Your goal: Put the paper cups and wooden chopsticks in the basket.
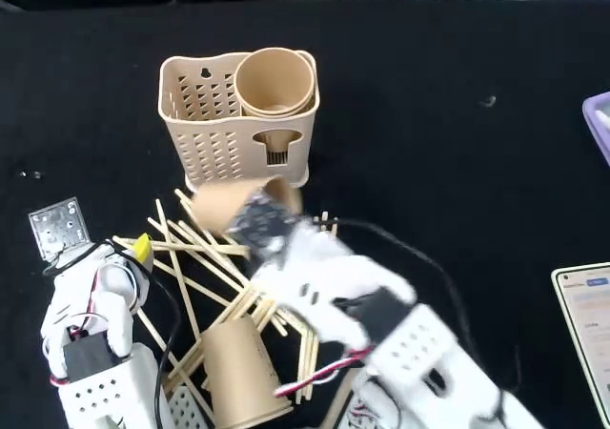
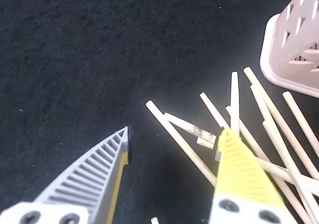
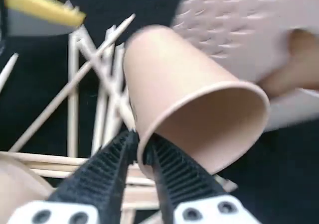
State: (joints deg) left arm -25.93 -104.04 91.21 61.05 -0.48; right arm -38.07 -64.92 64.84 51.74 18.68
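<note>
The beige slotted basket (image 1: pixel 214 124) (image 2: pixel 294 50) (image 3: pixel 249 30) stands at the back with two nested paper cups (image 1: pixel 274 81) upright inside it. My right gripper (image 3: pixel 142 152) (image 1: pixel 253 221) is shut on the rim of a third paper cup (image 3: pixel 189 94) (image 1: pixel 217 205), held on its side just in front of the basket. A fourth paper cup (image 1: pixel 243 372) lies on the wooden chopsticks (image 1: pixel 195 257) (image 2: pixel 234 109) (image 3: pixel 75 94) strewn over the black table. My left gripper (image 2: pixel 174 130) (image 1: pixel 133 253) is open at the left edge of the chopstick pile, holding nothing.
A small metal plate (image 1: pixel 57 227) is mounted on the left arm. A phone-like device (image 1: pixel 586 305) and a purple object (image 1: pixel 599 119) sit at the right edge. The black table (image 1: pixel 457 143) stretches to the right of the basket.
</note>
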